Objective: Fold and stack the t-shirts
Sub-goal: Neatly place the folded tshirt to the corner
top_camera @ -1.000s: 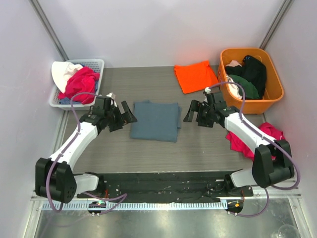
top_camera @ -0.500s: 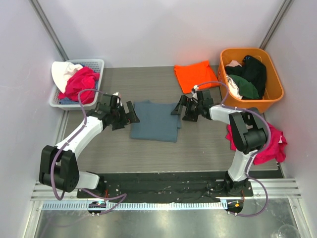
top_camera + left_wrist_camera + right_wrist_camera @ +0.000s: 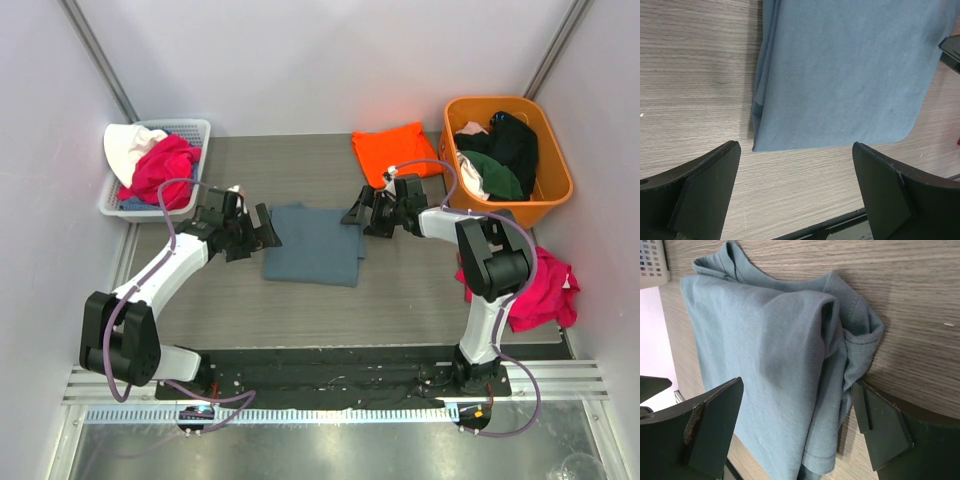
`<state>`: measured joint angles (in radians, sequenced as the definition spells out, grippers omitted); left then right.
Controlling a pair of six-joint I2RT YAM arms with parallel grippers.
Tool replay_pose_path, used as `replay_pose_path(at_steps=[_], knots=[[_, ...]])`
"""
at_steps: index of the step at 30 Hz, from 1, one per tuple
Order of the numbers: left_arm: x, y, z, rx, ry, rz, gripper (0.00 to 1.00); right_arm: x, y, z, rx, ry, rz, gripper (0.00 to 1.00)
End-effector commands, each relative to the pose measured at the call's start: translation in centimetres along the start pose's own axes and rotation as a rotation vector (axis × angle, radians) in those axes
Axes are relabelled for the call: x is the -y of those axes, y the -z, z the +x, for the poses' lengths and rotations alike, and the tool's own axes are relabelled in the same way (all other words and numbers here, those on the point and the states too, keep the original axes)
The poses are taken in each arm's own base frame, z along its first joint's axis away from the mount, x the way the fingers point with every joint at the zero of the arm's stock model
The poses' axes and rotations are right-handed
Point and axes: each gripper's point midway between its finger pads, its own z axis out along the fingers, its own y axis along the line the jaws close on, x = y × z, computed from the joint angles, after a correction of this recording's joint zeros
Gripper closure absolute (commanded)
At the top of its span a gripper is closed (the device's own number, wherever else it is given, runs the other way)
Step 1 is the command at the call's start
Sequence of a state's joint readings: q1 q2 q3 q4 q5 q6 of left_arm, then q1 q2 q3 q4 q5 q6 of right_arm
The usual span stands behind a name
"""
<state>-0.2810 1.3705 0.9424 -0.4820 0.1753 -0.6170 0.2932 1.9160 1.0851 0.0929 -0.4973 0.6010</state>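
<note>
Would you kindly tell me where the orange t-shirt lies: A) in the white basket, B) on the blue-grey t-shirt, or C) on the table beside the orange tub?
C: the orange t-shirt lies flat on the table next to the orange tub, apart from the blue-grey t-shirt.

The top camera looks down from above and behind the arms (image 3: 165,275) and takes in the whole table (image 3: 300,170) from far. Each wrist camera looks from very near, the left one at the left edge of the blue shirt (image 3: 315,243) and the right one at its right edge. All three views share this shirt.
</note>
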Motion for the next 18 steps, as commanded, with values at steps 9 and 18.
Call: replay_pose_path(at_steps=[9, 18], knots=[[0.5, 0.4, -1.0, 0.042, -0.025, 0.010, 0.00, 1.8, -2.1, 5.2, -0.160, -0.018, 0.046, 0.42], [-0.5, 0.1, -0.2, 0.032, -0.029, -0.014, 0.00, 1.2, -3.1, 3.7, -0.189, 0.047, 0.055, 0.99]])
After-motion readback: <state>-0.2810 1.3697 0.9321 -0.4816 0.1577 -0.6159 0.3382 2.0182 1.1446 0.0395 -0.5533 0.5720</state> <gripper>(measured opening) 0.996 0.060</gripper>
